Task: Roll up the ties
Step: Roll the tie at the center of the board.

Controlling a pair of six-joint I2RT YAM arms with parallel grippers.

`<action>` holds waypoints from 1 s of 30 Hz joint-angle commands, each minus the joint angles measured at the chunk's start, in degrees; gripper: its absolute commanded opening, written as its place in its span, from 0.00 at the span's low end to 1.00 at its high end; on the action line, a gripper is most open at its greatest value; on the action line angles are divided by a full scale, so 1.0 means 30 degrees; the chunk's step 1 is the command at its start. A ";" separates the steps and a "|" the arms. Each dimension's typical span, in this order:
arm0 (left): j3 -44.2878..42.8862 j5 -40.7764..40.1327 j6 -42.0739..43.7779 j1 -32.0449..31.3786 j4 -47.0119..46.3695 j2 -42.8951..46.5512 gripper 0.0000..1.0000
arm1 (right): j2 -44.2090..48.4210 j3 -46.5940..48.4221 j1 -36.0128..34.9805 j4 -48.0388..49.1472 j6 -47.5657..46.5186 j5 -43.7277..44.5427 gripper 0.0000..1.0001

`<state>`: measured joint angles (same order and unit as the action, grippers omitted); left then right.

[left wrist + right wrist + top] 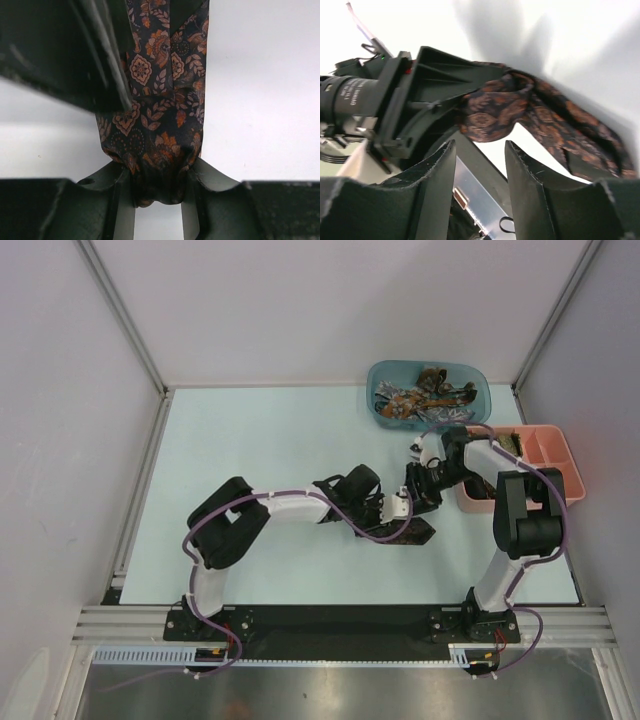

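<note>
Rolling step, one tie in hand. Your left gripper (pixel 159 192) is clamped on the dark patterned tie (pixel 160 115) at table centre. At its 3 o'clock, your right gripper (pixel 480 165) has its jaws apart and empty. Next, you likely regrip the free end and wind. Only the top view shows the blue tub (pixel 482 400) at 1 o'clock, holding the remaining ties (pixel 425 395).

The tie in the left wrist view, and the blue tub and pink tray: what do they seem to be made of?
The tie: woven fabric, perhaps silk; soft folds, orange floral pattern. The blue tub: probably translucent plastic; smooth tinted walls. The pink tray: probably opaque plastic; moulded compartments.
</note>
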<state>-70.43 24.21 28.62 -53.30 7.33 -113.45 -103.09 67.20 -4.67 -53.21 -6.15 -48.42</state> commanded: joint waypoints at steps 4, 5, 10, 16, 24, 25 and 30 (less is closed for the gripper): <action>-0.0691 -0.1888 0.1064 -0.0193 0.3062 -0.1557 0.34 | -0.0176 -0.0661 -0.0817 0.0450 0.0818 -0.1465 0.47; -0.0750 -0.1916 0.1036 -0.0193 0.3092 -0.1588 0.35 | -0.0323 -0.0690 -0.0934 0.0655 0.0849 -0.1466 0.46; -0.0722 -0.1976 0.1007 -0.0193 0.3180 -0.1617 0.44 | -0.1404 -0.0632 -0.1403 0.0161 0.0092 -0.0122 0.22; -0.0605 -0.1480 0.0744 -0.0105 0.2859 -0.1355 0.55 | -0.1731 -0.0749 -0.1083 -0.0135 -0.0527 0.2453 0.00; 0.0509 0.0601 -0.0281 0.0100 0.0285 0.0606 0.75 | -0.1525 -0.0544 0.0353 0.0129 -0.0234 0.5652 0.00; 0.0538 0.0748 -0.0399 0.0100 0.0019 0.0696 0.76 | -0.1526 -0.0515 0.0412 0.0042 -0.0234 0.6117 0.00; 0.0423 0.1773 -0.1160 0.0071 -0.1708 0.0961 0.82 | -0.1525 -0.0545 0.0501 0.0071 -0.0175 0.7205 0.00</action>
<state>-69.34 25.74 27.83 -53.25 5.98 -113.36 -108.01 65.34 -3.60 -53.71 -6.04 -33.71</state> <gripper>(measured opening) 0.804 0.008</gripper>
